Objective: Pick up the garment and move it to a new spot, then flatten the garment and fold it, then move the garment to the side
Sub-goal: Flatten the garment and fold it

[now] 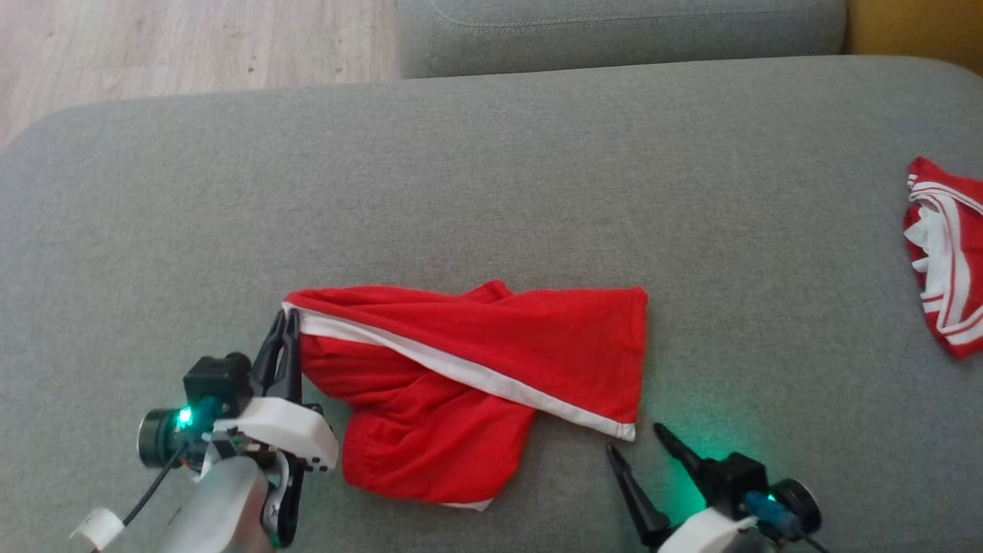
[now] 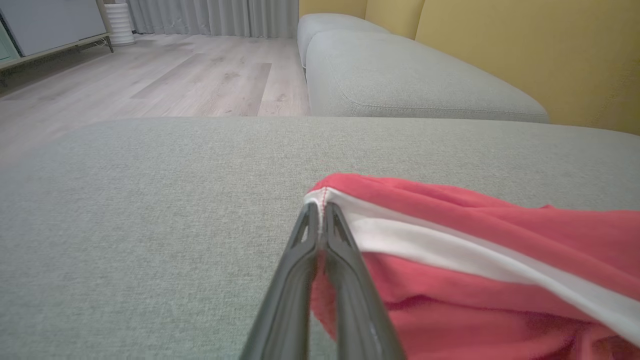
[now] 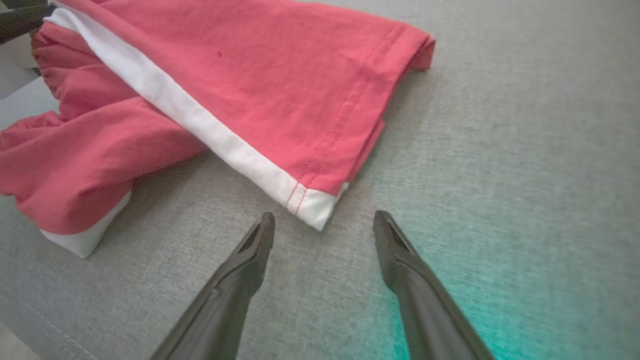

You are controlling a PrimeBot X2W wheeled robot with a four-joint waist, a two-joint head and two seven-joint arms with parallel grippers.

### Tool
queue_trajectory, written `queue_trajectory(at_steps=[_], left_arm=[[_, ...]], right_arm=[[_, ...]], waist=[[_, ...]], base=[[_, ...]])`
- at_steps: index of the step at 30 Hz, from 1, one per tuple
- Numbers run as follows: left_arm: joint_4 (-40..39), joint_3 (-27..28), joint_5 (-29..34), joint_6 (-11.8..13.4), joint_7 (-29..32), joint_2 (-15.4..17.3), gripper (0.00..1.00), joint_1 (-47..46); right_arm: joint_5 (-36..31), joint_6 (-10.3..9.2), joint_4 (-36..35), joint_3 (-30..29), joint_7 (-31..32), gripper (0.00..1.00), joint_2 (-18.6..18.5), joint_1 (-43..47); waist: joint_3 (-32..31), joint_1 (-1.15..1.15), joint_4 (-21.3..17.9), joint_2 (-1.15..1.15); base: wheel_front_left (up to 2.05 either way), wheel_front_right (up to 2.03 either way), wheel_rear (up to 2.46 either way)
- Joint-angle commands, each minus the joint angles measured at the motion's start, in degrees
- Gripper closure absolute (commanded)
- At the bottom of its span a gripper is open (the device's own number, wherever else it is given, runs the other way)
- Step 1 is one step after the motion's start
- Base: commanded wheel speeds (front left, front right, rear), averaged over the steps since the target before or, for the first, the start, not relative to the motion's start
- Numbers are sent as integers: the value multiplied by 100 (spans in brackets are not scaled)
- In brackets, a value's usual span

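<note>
Nearest, the left gripper [image 1: 284, 322] and right gripper [image 1: 634, 440] flank a red garment [image 1: 491, 338] on a grey cushion [image 1: 491, 177].
The cushion spans the head view, with wooden floor [image 1: 153, 46] beyond its far left corner and a second cushion [image 1: 614, 31] behind it. The garment lies near the front edge, left of centre, a flatter flap with a white band [image 1: 461, 372] draped over a bunched lower part. Another red-and-white garment [image 1: 948, 253] lies well apart at the right edge. The left gripper is clenched on the garment's left corner, at the band's end. The right gripper's fingers are spread wide and hold nothing, their tips either side of the band's lower right corner and just short of it.
</note>
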Motion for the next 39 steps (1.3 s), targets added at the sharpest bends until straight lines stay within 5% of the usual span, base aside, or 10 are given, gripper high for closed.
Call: queue_trajectory(at_steps=[1,10,11,12,14,27,34,39], left_arm=[[-109,266,62,-39,-55,98,100,-174],[-4,453,270,-234,-55,-54,100,-175],[3,473,294,-246,-55,-65,100,-171],[9,495,316,-259,-55,-78,100,-168],[19,545,352,-283,-55,-99,100,-156],[-707,843,783,-593,-56,38,100,-408],[-1221,720,907,-803,111,260,100,-1373],[-1374,646,984,-854,471,356,100,-2297]], right_arm=[[0,37,-74,175,-37,0,1,-285],[13,37,311,407,-37,0,64,-611],[25,37,326,427,-37,10,69,-623],[40,37,325,437,-37,51,73,-630],[52,37,326,452,-37,100,77,-632],[311,37,-1023,-122,-37,100,-147,-860],[648,37,-1836,-324,-37,100,-472,-1842],[862,37,-1772,-311,-37,100,-706,-2957]], waist=[[9,0,22,0],[78,0,175,0],[83,0,183,0],[84,0,189,0],[83,0,192,0],[-382,0,40,0],[-569,0,-2,0],[-325,0,-43,0]], base=[[0,0,0],[0,0,0],[0,0,0],[0,0,0],[0,0,0],[0,0,0],[0,0,0],[0,0,0]])
